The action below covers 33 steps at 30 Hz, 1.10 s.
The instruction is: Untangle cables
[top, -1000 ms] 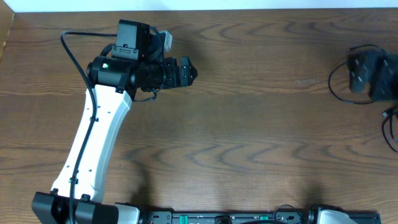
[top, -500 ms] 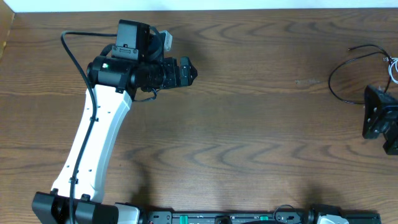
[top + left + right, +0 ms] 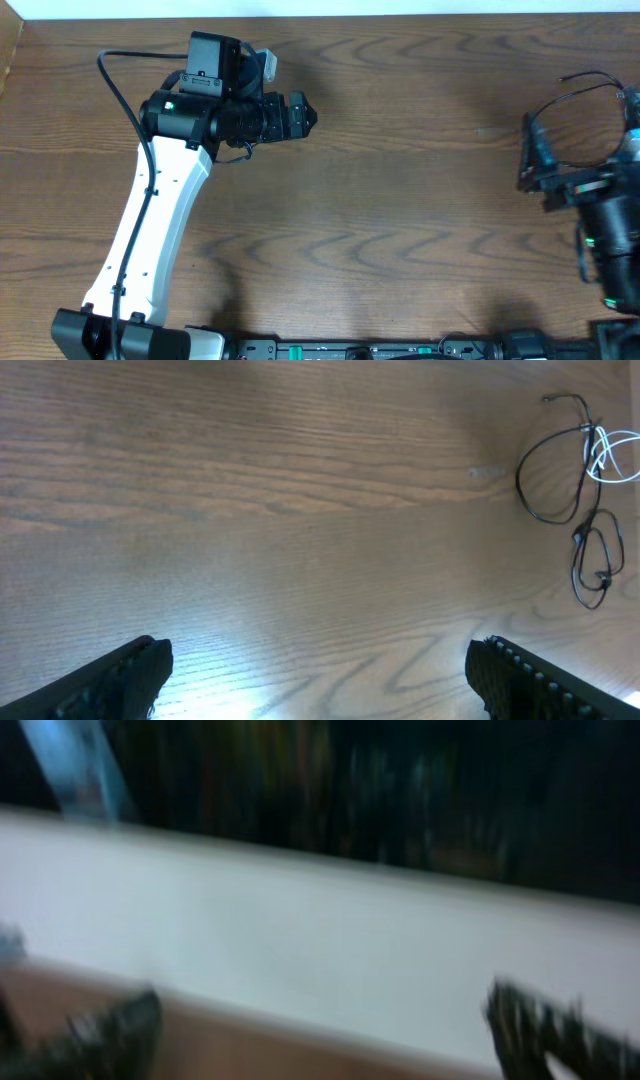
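The cables lie at the table's far right: a black loop (image 3: 572, 92) with a white cord (image 3: 630, 100) tangled at its right side. In the left wrist view the black loop (image 3: 548, 472), the white cord (image 3: 610, 455) and a smaller black loop (image 3: 596, 555) show at the upper right. My left gripper (image 3: 303, 115) is open and empty far to the left, its fingers apart in its wrist view (image 3: 320, 680). My right gripper (image 3: 582, 150) is open just in front of the cables. Its wrist view is blurred, with the fingers (image 3: 330, 1030) wide apart and nothing between them.
The brown wooden table (image 3: 400, 220) spans the view. The left arm's white link (image 3: 150, 230) runs from the front left edge to the back. The right wrist view shows a white wall (image 3: 300, 940) and the table's far edge.
The right arm swung from over the cables toward the front, then back in beside them, tilting up. The black loop has not moved. The left arm has not moved.
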{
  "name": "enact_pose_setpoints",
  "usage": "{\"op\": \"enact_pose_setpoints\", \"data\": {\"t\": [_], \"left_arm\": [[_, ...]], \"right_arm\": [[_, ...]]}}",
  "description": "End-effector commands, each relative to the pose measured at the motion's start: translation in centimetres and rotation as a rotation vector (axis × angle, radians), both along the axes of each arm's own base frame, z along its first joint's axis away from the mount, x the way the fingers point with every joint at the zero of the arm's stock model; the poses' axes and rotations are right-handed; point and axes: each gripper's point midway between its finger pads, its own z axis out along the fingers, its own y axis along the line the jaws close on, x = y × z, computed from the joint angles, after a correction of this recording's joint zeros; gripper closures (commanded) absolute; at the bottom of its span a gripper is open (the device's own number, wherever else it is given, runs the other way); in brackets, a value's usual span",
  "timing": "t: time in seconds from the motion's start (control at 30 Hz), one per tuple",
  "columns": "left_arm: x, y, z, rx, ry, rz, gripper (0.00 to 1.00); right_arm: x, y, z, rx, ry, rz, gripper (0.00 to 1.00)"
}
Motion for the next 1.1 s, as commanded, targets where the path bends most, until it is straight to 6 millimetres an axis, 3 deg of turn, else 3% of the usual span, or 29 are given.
{"op": "enact_pose_setpoints", "data": {"t": [0.0,0.13,0.2,0.3,0.4,0.7,0.77,1.07], "left_arm": [[0.1,0.1,0.1,0.006,-0.003,0.001,0.01],[0.1,0.1,0.1,0.006,-0.003,0.001,0.02],[0.1,0.1,0.1,0.006,-0.003,0.001,0.01],[0.1,0.1,0.1,0.006,-0.003,0.001,0.02],[0.1,0.1,0.1,0.006,-0.003,0.001,0.02],[0.1,0.1,0.1,0.006,-0.003,0.001,0.02],[0.1,0.1,0.1,0.006,-0.003,0.001,0.02],[0.1,0.1,0.1,0.006,-0.003,0.001,0.02]], "right_arm": [[-0.1,0.4,-4.0,0.002,-0.066,0.002,0.01],[-1.1,0.3,-9.0,0.012,-0.139,0.001,0.01],[-1.7,-0.2,-12.6,0.015,-0.131,-0.019,0.01],[-1.9,-0.6,-15.5,0.018,-0.119,-0.039,0.01],[-1.8,-1.3,-19.8,0.023,-0.089,-0.082,0.01],[-0.7,-1.6,-26.6,-0.002,0.082,-0.109,0.01],[-0.7,-1.4,-29.9,-0.026,0.212,-0.097,0.01],[-0.8,-0.9,-30.3,-0.015,0.233,-0.064,0.01]]}}
